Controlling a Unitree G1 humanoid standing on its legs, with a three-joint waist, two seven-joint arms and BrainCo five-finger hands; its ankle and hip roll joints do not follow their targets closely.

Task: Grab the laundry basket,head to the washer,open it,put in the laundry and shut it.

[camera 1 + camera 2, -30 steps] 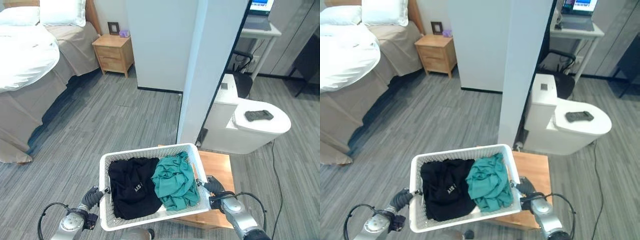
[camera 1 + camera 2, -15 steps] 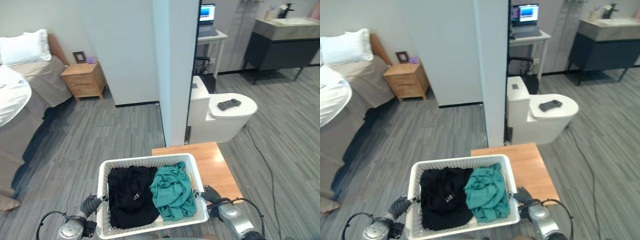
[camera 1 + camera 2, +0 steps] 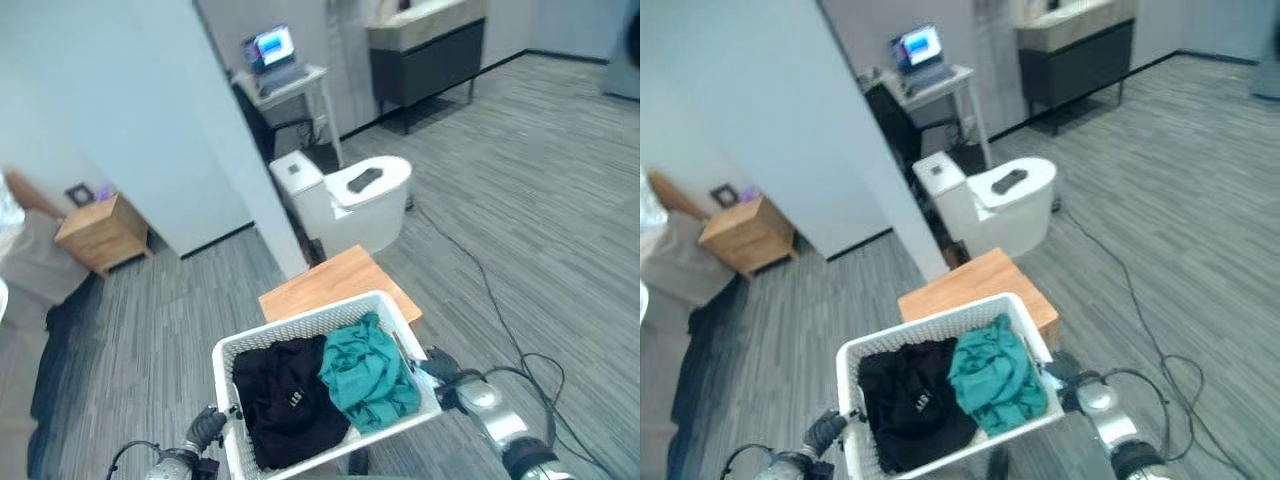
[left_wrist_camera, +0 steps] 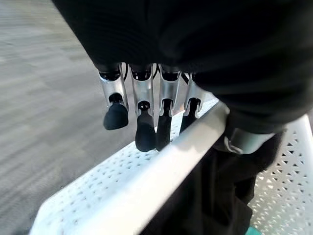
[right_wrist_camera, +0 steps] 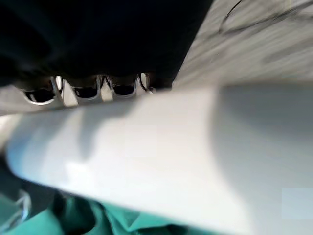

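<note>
We carried the white laundry basket (image 3: 325,395) level between our hands, its long axis running across us. Our left hand (image 3: 207,427) had its fingers (image 4: 142,112) curled over the rim at the left end; our right hand (image 3: 440,368) gripped the right end the same way. Inside lay a black garment (image 3: 285,395) beside a teal garment (image 3: 368,372). Just ahead stood a low wooden desk (image 3: 330,285), then a toilet (image 3: 350,195) against the partition wall (image 3: 150,120). We saw part of the washer at the far right edge, so open floor to the right looked like the likely way onward.

Right hand (image 5: 88,90): fingertips hidden behind the basket (image 5: 146,142) rim. Left hand (image 4: 146,107): fingertips beneath the rim, grip unclear.
</note>
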